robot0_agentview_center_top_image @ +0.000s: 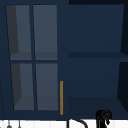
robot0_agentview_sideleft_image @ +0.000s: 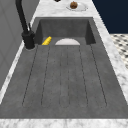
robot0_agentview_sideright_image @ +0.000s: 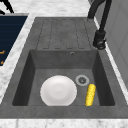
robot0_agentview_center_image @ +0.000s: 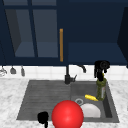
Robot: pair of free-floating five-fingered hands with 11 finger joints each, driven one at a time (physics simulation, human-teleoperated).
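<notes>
My right hand (robot0_agentview_center_image: 101,67) hangs over the back right corner of the sink basin (robot0_agentview_center_image: 109,105), fingers curled round the top of an upright green bottle (robot0_agentview_center_image: 101,89); its top also pokes into the upper view (robot0_agentview_center_top_image: 103,117). Below the bottle a yellow corn cob (robot0_agentview_center_image: 91,97) lies in the basin beside a white plate (robot0_agentview_center_image: 90,110). The right side view shows the plate (robot0_agentview_sideright_image: 58,90), the cob (robot0_agentview_sideright_image: 90,94) and the drain (robot0_agentview_sideright_image: 82,80). My left hand (robot0_agentview_center_image: 43,117) floats at the sink's front left edge, holding nothing, next to a big red ball (robot0_agentview_center_image: 67,114).
A black faucet (robot0_agentview_center_image: 68,75) stands behind the sink, and the ribbed draining board (robot0_agentview_sideleft_image: 65,75) lies to the left. A small plate with a brown item (robot0_agentview_sideleft_image: 73,5) sits on the counter right of the sink. Overhead, the wall cabinet has a gold handle (robot0_agentview_center_image: 61,45) and open shelves (robot0_agentview_center_image: 95,52).
</notes>
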